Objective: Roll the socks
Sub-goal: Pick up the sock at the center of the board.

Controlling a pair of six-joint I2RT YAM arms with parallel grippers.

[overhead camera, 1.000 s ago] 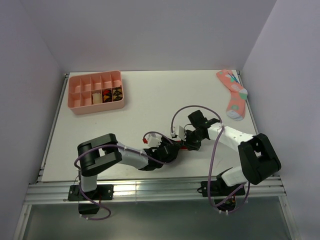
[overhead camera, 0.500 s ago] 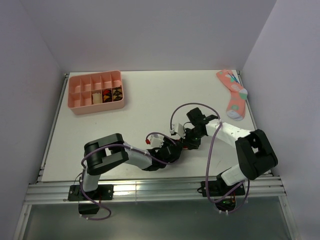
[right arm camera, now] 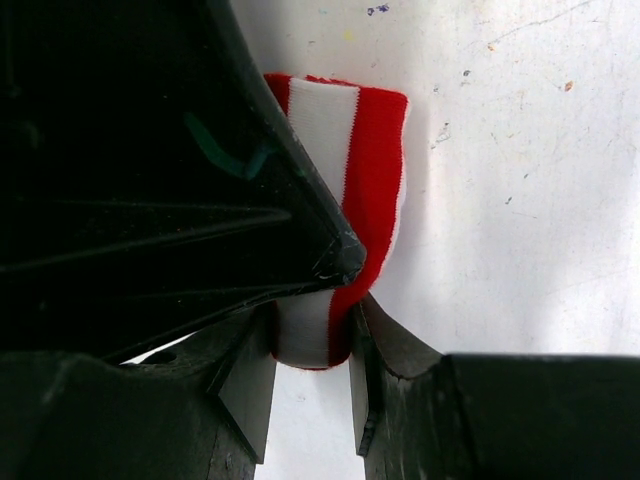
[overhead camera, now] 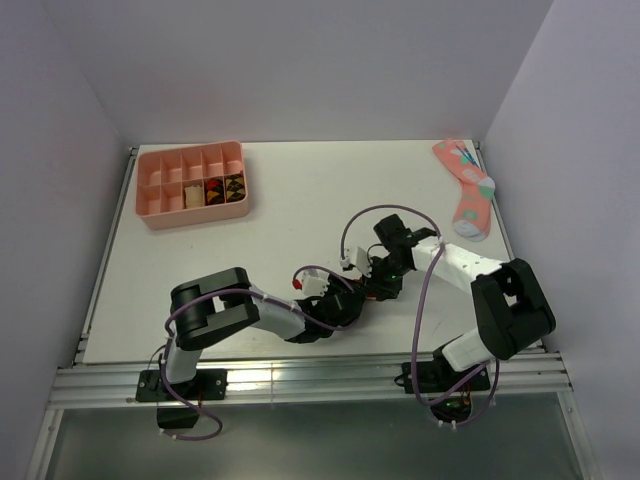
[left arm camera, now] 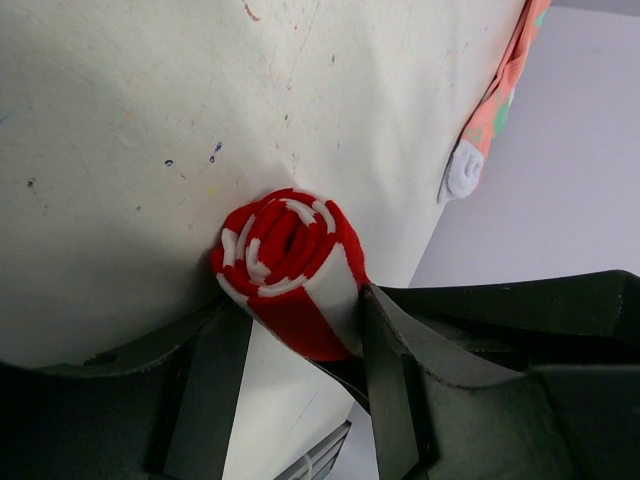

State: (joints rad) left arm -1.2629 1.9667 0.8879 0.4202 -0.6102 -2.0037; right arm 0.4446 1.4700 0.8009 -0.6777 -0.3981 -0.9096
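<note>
The red-and-white striped sock (left arm camera: 290, 255) is rolled into a tight coil on the table. My left gripper (left arm camera: 295, 310) is part open around it, one finger on each side of the roll. My right gripper (right arm camera: 312, 330) is shut on the roll's other end (right arm camera: 360, 170), with the left gripper's black body overlapping it. In the top view the two grippers (overhead camera: 352, 300) (overhead camera: 382, 283) meet at the table's front middle, with a bit of red sock (overhead camera: 368, 295) between them. The tan sock is in the pink tray.
A pink sock with teal and grey pattern (overhead camera: 465, 188) lies at the back right corner, also showing in the left wrist view (left arm camera: 490, 110). A pink compartment tray (overhead camera: 150, 185) holding small items stands at the back left.
The left arm has swung its elbow to the right and pushed closer to the right gripper. The right gripper has barely moved. Only the right gripper holds the roll.
</note>
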